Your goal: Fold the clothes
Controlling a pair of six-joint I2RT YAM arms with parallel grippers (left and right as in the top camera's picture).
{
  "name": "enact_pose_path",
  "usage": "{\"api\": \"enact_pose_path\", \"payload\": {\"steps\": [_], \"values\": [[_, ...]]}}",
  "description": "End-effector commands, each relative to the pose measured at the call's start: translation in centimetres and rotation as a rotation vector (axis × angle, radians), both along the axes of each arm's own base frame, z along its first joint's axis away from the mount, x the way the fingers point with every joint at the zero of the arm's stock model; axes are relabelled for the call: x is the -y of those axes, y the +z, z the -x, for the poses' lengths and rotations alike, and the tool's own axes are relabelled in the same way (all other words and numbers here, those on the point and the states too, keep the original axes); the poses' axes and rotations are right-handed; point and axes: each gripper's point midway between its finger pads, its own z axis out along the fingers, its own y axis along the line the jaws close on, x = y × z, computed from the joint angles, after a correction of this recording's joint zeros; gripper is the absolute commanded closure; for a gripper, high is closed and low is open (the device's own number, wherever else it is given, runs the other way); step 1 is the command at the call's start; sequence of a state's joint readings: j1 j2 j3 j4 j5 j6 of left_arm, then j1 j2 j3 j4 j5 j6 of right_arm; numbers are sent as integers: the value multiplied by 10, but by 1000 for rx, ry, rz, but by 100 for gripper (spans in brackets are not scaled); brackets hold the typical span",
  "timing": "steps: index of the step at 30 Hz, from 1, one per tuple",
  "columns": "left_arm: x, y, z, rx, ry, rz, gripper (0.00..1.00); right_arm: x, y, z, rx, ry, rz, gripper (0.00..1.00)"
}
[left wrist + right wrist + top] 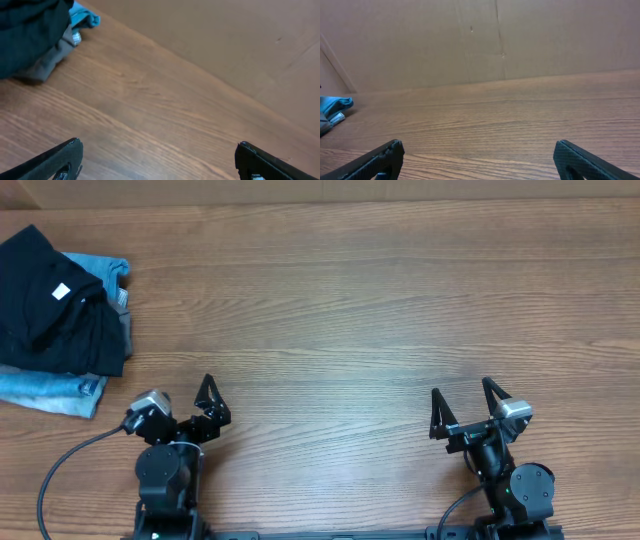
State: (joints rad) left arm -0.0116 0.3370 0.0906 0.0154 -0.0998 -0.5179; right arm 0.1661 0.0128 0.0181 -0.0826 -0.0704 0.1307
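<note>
Item: shirt (40, 305), black, white tag (60, 292) up, crumpled on top of a pile at the far left corner of the table (330, 300), lying over denim (60, 390) and a grey piece (123, 320). Left gripper (212, 404): jaws fully spread, holding nothing, near the front edge, well apart from the pile. Right gripper (461, 394): likewise wide and empty, far to the right of the pile. Hazards, as I judge them: a deep pinch could catch the denim or grey piece along with the shirt and drag the pile; the thin fabric may slip from a shallow pinch; my right arm may not reach that corner, leaving one-handed pulls that bunch the cloth.
</note>
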Motion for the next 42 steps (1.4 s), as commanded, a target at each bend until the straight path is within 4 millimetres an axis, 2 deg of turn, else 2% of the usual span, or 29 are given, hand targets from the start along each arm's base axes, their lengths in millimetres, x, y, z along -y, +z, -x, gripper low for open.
{"api": "enact_pose_path", "payload": {"steps": [1, 6, 9, 12, 15, 19, 23, 42], "values": [[-4, -7, 3, 3, 25, -7, 0, 1, -2, 0, 4, -8, -1, 0], [-6, -16, 8, 24, 34, -8, 0, 1, -2, 0, 4, -8, -1, 0], [-8, -13, 10, 31, 30, -57, 0, 1, -2, 0, 4, -8, -1, 0], [-13, -12, 13, 22, 14, -200, 0, 1, -2, 0, 4, -8, -1, 0], [-6, -6, 14, 33, -77, -394, 0, 1, -2, 0, 4, -8, -1, 0], [-5, 2, 14, 57, -98, -511, 0, 1, -2, 0, 4, -8, -1, 0], [0, 14, 16, 113, -104, -532, 0, 1, -2, 0, 4, -8, -1, 0], [0, 13, 16, 111, -105, -531, 0, 1, -2, 0, 4, -8, -1, 0]]}}
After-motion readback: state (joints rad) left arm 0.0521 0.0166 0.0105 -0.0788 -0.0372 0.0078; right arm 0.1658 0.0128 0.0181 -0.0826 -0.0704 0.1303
